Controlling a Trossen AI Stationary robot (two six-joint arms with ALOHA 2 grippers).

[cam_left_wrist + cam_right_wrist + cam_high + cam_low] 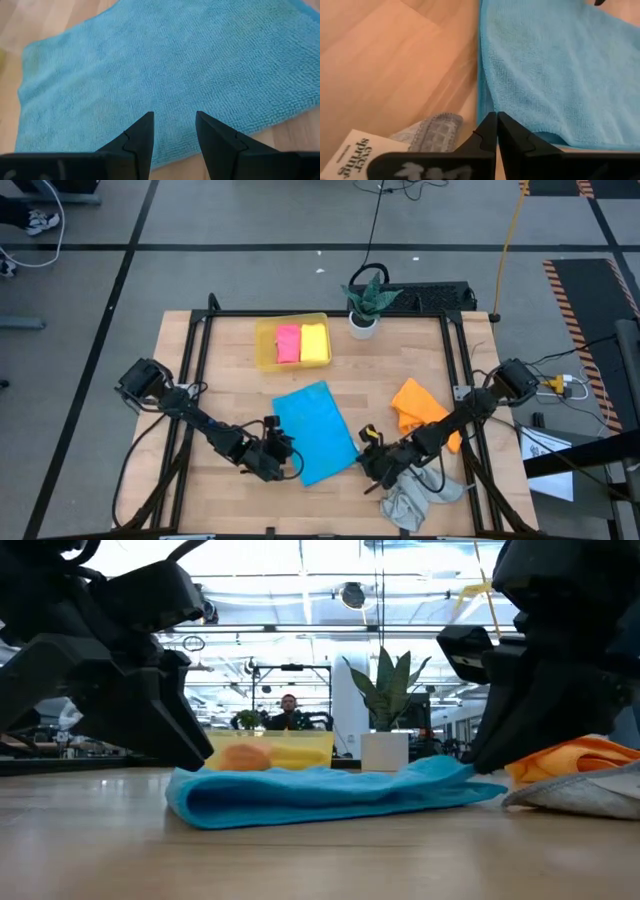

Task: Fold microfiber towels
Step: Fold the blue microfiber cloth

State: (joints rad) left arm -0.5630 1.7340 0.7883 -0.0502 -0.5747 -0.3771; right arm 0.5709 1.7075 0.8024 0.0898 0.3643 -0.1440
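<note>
A bright blue towel (315, 430) lies flat on the wooden table, doubled over, with its rounded fold (195, 802) toward the left arm. My left gripper (290, 460) stands open over the towel's near left edge (165, 150), its fingers slanting down. My right gripper (368, 452) is shut, its tips at the towel's near right corner (490, 107). An orange towel (420, 410) lies crumpled under the right arm. A light grey towel (415, 498) lies crumpled near the front edge. Folded pink (288, 343) and yellow (315, 342) towels lie in a tray. My right gripper's shut fingertips (496, 120) slant down at the blue towel's edge beside its near right corner. I cannot tell whether they touch the cloth; the fingers themselves cover that spot.
The translucent yellow tray (262, 350) stands at the back of the table, with a potted plant (365, 305) to its right. A white label (355, 150) shows beside the grey towel. Bare wood lies to the left of the blue towel.
</note>
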